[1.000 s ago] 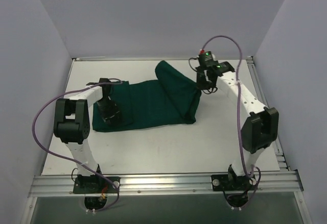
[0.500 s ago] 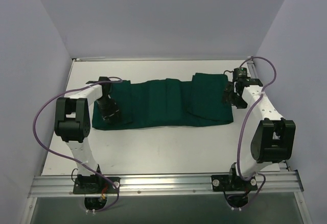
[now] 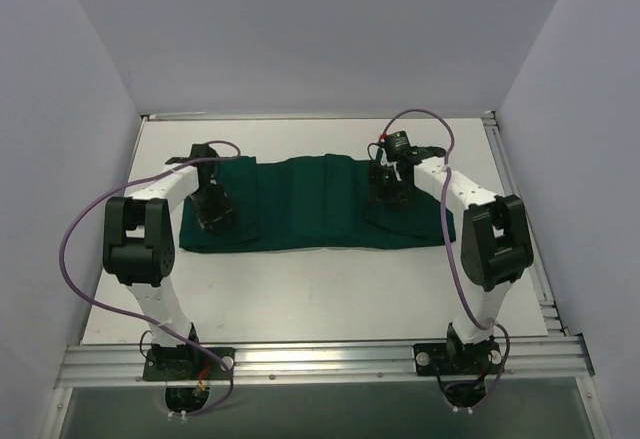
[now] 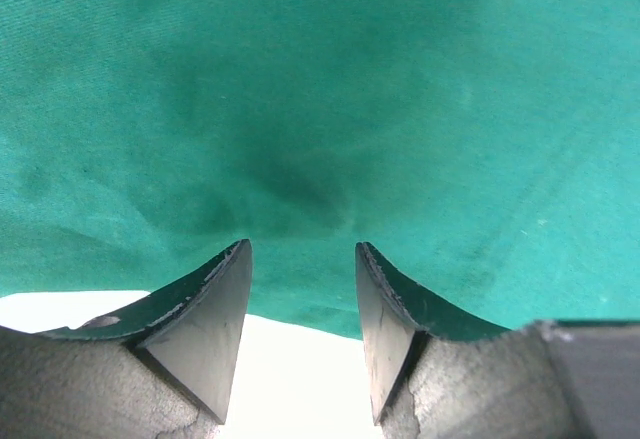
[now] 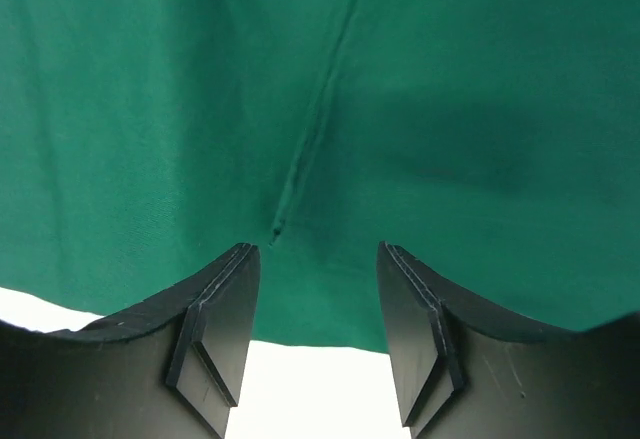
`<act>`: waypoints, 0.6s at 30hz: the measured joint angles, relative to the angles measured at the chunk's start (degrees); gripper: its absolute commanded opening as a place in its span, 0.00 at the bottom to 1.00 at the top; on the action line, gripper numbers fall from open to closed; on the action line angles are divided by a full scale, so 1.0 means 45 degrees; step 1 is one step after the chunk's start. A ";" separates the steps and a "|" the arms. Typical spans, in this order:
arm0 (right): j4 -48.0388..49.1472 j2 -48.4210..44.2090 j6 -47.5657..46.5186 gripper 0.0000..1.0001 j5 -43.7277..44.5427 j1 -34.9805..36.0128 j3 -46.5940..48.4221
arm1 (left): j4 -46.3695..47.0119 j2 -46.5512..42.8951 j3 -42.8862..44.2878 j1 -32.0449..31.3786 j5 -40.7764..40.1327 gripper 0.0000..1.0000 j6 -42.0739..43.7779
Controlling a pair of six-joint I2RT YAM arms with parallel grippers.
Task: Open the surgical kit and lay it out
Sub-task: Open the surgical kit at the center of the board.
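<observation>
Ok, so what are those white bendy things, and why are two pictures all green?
Those are two robot arms bolted at the near edge of a white table. The big picture comes from a camera high above them. A dark green cloth lies in a long strip across the table. Each arm ends in a gripper, two fingers that can pinch. The left gripper hangs over the cloth's left end, the right gripper over its right part. The green pictures come from small cameras on the wrists, looking past the dark fingers straight at the cloth, so green fills them. Both grippers are open and hold nothing.
</observation>
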 measured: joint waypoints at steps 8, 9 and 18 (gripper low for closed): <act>-0.0063 0.1399 0.0136 0.52 -0.0243 0.0753 0.0685 | 0.0481 -0.0913 -0.0185 -0.0928 0.0243 0.66 0.0146; -0.0044 0.1418 0.0155 0.51 -0.0219 0.0806 0.0690 | 0.0495 -0.0942 -0.0136 -0.1137 0.0233 0.66 0.0180; -0.0170 0.1656 0.0340 0.40 0.0423 0.0962 0.0690 | 0.0437 -0.0933 0.0529 -0.2997 -0.0427 0.66 0.0359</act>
